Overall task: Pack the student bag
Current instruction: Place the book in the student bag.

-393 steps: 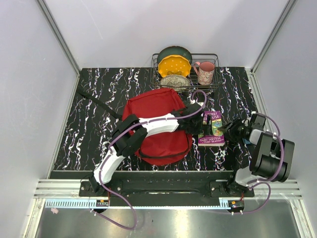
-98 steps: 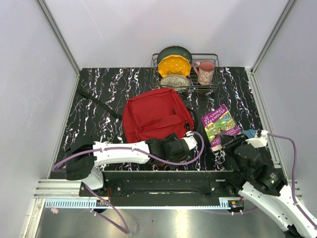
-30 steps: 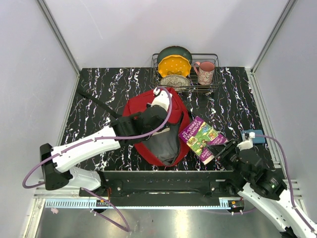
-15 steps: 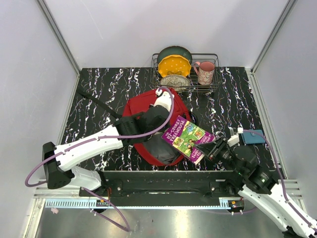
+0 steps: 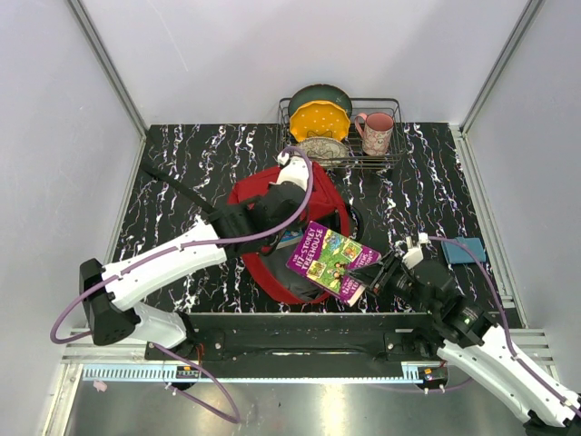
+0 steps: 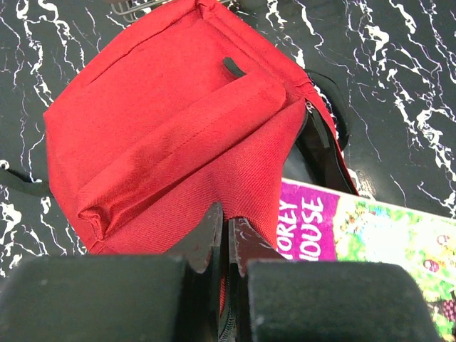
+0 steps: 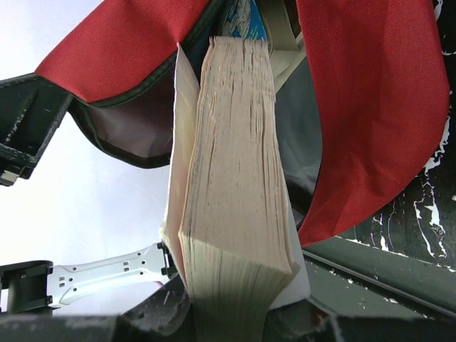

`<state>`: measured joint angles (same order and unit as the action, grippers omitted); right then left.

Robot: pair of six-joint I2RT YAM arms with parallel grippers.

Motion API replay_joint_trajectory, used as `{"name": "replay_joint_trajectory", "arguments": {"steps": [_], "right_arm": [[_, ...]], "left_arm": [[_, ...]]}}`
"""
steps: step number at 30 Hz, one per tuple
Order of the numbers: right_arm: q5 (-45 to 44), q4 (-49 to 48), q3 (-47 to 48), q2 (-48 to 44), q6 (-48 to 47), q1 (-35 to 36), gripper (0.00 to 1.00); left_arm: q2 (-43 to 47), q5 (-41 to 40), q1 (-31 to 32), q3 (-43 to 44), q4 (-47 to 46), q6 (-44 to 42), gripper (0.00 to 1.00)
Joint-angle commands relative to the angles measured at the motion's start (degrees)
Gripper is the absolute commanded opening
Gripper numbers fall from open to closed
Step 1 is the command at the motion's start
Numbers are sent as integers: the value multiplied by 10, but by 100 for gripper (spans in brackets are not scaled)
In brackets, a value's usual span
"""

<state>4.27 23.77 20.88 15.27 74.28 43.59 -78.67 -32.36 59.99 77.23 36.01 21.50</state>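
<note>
The red student bag [image 5: 318,195] lies mid-table with its mouth held wide, dark lining showing. My left gripper [image 5: 280,204] is shut on the raised edge of the red fabric [image 6: 178,121], its jaws [image 6: 226,219] pinching cloth and zipper. My right gripper [image 5: 372,272] is shut on a thick paperback book [image 5: 331,262] with a purple and green cover. In the right wrist view the book's page block [image 7: 235,178] points into the bag's opening [image 7: 370,107], leading edge just inside. Something blue [image 7: 242,18] lies inside the bag.
A wire dish rack [image 5: 392,156] at the back holds a green plate [image 5: 320,94], a yellow plate [image 5: 320,120], a patterned bowl [image 5: 320,149] and a pink mug [image 5: 377,133]. A small blue object [image 5: 465,250] lies at right. A black strap [image 5: 177,189] trails left.
My right gripper has carried the book leftward, from beside the bag to its open mouth. The left gripper keeps the flap raised and has risen well up.
</note>
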Motion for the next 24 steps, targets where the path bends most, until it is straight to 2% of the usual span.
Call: {"name": "replay_joint_trajectory", "arguments": {"steps": [1, 5, 10, 13, 14, 16, 17, 20, 24], "right_arm": [[48, -21, 44, -9, 10, 0, 0], [55, 26, 50, -45, 25, 0, 0], [56, 22, 14, -74, 54, 0, 0], [50, -59, -31, -74, 89, 0, 0], [48, -125, -44, -61, 100, 0, 0], [40, -181, -73, -35, 130, 0, 0], [36, -215, -73, -4, 132, 0, 0], [20, -231, -49, 61, 112, 0, 0], [8, -359, -47, 130, 112, 0, 0]], "left_arm": [[-3, 4, -13, 41, -21, 27, 0], [-10, 9, -15, 42, -21, 28, 0], [-1, 39, -15, 40, -36, 24, 0], [11, 64, -15, 31, -50, 21, 0], [14, 68, -15, 28, -53, 21, 0], [28, 77, -15, 15, -61, 22, 0], [33, 80, -15, 13, -64, 23, 0], [49, 86, -13, 8, -65, 22, 0], [63, 90, -14, 5, -66, 19, 0]]}}
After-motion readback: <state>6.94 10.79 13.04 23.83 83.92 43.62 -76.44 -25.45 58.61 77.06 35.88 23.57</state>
